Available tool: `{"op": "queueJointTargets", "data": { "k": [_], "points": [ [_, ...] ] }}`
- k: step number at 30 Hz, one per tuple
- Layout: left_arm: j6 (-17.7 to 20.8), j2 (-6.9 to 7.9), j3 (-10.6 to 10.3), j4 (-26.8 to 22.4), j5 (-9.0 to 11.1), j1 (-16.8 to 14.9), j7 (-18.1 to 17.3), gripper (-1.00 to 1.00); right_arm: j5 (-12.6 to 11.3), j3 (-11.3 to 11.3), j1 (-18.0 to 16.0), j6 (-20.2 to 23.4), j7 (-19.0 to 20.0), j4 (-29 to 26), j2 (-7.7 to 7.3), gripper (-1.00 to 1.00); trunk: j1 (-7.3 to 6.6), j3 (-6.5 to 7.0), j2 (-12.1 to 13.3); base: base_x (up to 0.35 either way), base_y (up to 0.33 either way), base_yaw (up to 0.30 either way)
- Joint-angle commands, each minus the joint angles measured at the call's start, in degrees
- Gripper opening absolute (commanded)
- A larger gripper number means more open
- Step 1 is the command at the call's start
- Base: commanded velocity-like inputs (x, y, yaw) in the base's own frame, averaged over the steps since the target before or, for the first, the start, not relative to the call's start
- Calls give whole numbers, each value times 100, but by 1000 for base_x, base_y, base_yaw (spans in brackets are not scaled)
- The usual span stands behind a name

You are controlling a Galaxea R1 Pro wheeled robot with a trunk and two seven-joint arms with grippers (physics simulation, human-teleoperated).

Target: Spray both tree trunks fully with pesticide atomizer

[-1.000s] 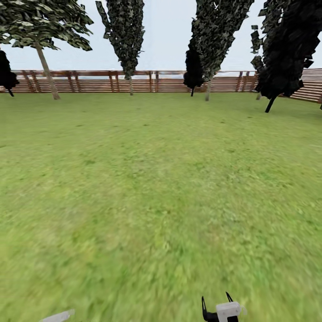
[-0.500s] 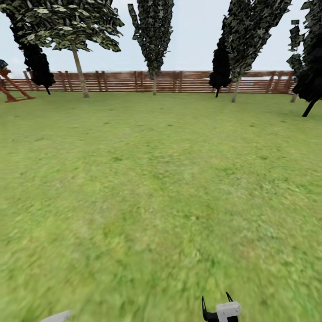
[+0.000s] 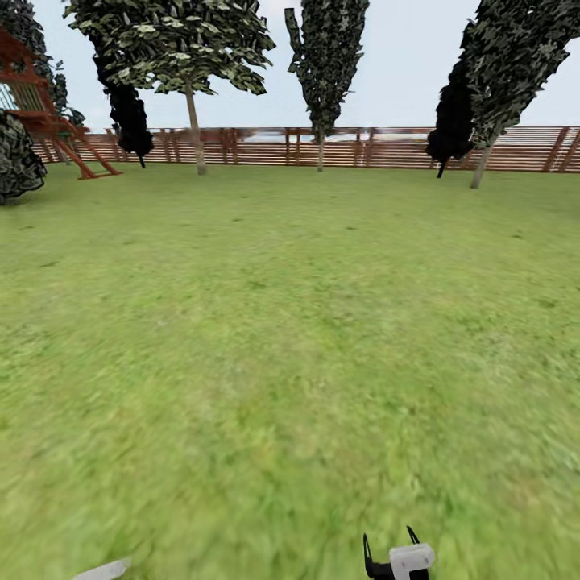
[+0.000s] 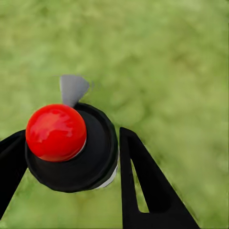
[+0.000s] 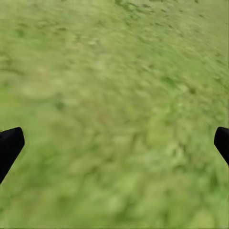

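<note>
Your pesticide atomizer (image 4: 71, 148) sits clamped between the black fingers of the left gripper (image 4: 71, 162): round black body, glossy red tip facing the wrist camera, grass blurred behind it. In your head view the nearest tree (image 3: 181, 48) stands far off at the fence, trunk (image 3: 195, 133) thin, pale, leaning slightly. Lawn (image 3: 290, 338) lies between.

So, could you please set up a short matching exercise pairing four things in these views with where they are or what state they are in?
Things:
1. pesticide atomizer
2. right gripper
3. wooden fence
4. playhouse

Places or states:
A. runs along the far edge of the lawn
B. open, nothing between its fingers
C. held between the left gripper's fingers
D. at the far left of the head view

Pairs: 1-C, 2-B, 3-A, 4-D
</note>
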Motion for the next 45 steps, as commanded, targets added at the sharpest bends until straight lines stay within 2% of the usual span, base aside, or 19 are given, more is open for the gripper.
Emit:
{"op": "queueJointTargets", "data": {
  "k": [1,6,15,24,34,45],
  "points": [
    [-19,-1,41,8,-51,-5,5,-100,49,6,-4,-3,-61,6,0,100,0,-5,-2,102,297,281],
    [-19,-1,41,6,-51,-5,5,-100,49,6,-4,-3,-62,2,0,100,0,-5,-2,99,286,281],
    [-10,-9,32,13,-57,-5,-4,-100,49,6,-4,-3,-62,4,0,100,0,-5,-2,16,20,281],
    [-19,-10,41,14,-51,-5,4,-100,49,6,5,-1,-61,4,0,100,0,-5,-2,291,66,273],
    [-19,-10,41,14,-48,-5,5,-100,83,13,5,5,-33,7,-50,100,0,-5,-2,326,131,32],
    [-10,-10,41,14,-50,-5,3,-100,84,15,5,6,-36,7,-37,100,0,-5,-2,319,116,0]
  ]
}}
